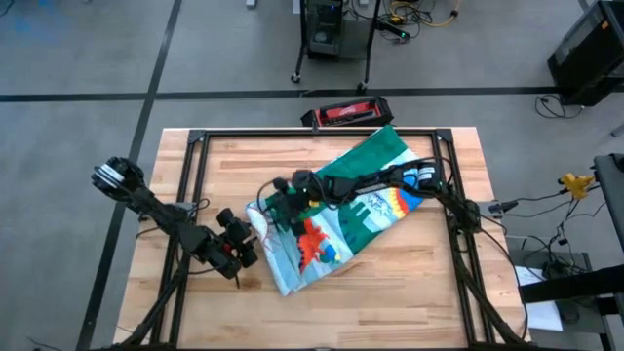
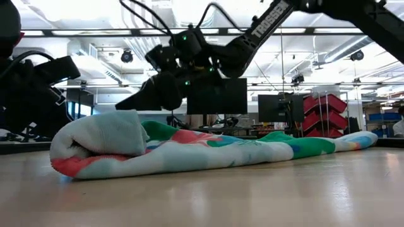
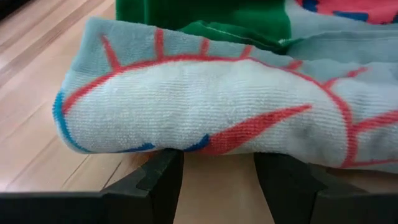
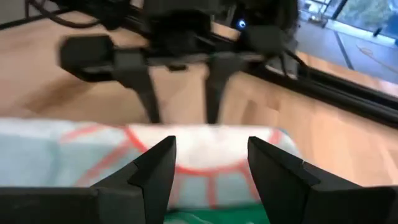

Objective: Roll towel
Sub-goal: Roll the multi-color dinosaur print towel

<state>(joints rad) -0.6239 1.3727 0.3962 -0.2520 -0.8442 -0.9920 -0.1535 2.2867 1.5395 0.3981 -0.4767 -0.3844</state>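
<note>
Lying diagonally across the table (image 1: 409, 292), the towel (image 1: 341, 219) is partly rolled at its near-left end, w/ green edge at far right. Left gripper (image 1: 255, 232), jaws apart, sits low at the rolled end, holding nothing. Right gripper (image 1: 275, 207), jaws also apart, hovers just above that roll, empty.
</note>
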